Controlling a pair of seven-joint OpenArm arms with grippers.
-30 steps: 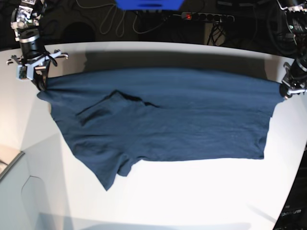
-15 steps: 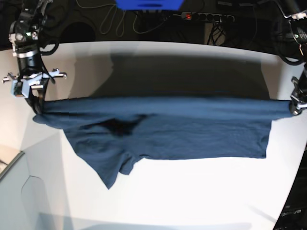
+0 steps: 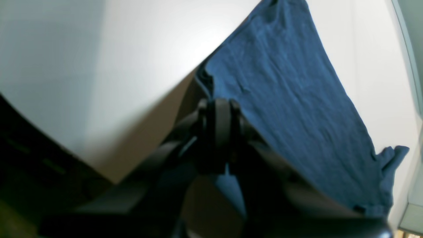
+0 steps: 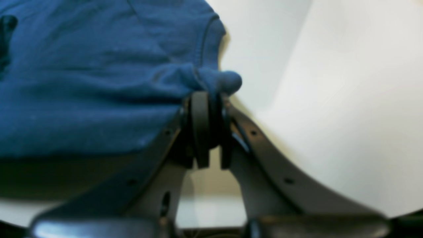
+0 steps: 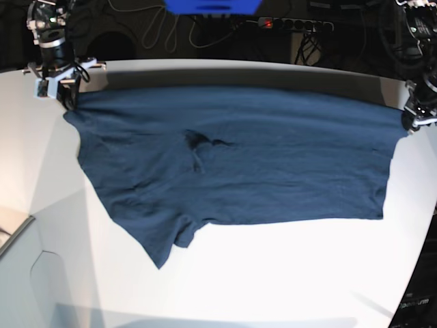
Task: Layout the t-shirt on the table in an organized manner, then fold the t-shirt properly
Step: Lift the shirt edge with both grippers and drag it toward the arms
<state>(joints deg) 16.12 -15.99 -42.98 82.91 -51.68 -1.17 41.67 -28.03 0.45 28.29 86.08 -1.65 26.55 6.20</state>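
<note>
**Shirt carried back toward the far edge and spread wider**

Since half a second ago both arms have drawn the dark navy-blue short-sleeved fabric t-shirt (image 5: 232, 164) away from the camera, so its upper edge now runs close along the far rim of the large smooth white table (image 5: 273, 273) instead of across the middle, and far more cloth lies open on the surface.

Beyond the far rim, in the dark, loose cables (image 5: 157, 31) trail over the floor, a black power strip with a red light (image 5: 293, 24) lies beside them, and a bright blue object (image 5: 212, 5) sits at the top of the base view. None of these touch the shirt. A small dark crease (image 5: 198, 140) puckers the cloth left of centre, and one sleeve (image 5: 160, 246) hangs out toward the near left as a point.

The right gripper (image 4: 208, 99) stands at the far left corner in the base view; its dark fingers (image 4: 200, 125) are pressed narrowly together on a bunched nub of the shirt's hem, which bulges just above the tips. The left gripper (image 3: 219, 105) is at the far right edge; its fingers (image 3: 221, 132) are likewise clamped close on the shirt's corner, and the cloth stretches away from them over the white top toward the other arm
</note>
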